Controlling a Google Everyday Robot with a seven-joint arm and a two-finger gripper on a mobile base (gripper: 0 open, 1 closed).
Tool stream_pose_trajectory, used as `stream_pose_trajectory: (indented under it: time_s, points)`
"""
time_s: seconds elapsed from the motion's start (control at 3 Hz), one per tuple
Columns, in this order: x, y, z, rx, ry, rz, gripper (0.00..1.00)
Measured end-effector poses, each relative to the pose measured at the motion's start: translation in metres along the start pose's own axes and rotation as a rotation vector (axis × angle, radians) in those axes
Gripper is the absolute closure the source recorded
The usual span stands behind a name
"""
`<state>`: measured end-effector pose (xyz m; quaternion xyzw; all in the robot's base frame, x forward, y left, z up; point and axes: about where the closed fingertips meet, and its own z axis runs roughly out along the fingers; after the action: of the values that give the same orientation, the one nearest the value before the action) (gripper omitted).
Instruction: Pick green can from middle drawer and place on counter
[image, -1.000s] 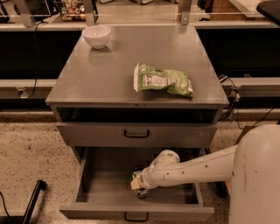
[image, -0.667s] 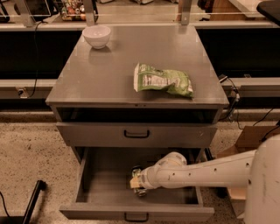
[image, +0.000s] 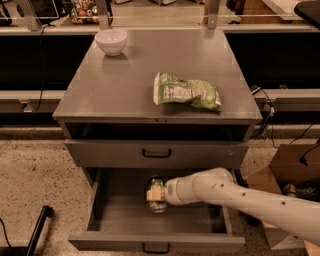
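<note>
We can read no word, number or brand anywhere. The snack bag (image: 186, 93) lying on the grey surface (image: 125, 85) carries a white panel with dark print, but we cannot make out its letters. The green can (image: 158, 205) in the open middle drawer (image: 115, 220) shows pale markings that we cannot read either. The pincer (image: 155, 193) is down inside that drawer, right at the can, and the white arm (image: 240, 197) behind it bears only small dark dots.

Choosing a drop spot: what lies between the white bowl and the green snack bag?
Only bare grey metal counter, in the camera view. The tool is down in the open grey drawer.
</note>
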<state>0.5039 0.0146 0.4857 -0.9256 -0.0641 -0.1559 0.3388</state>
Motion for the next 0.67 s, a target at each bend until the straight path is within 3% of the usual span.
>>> stream_pose_trajectory:
  time_s: [0.33,0.67]
  points:
    - [0.036,-0.047,-0.056,0.08,0.002,-0.064,1.0]
    - [0.039,-0.078,-0.088,0.087,-0.091,-0.182,1.0]
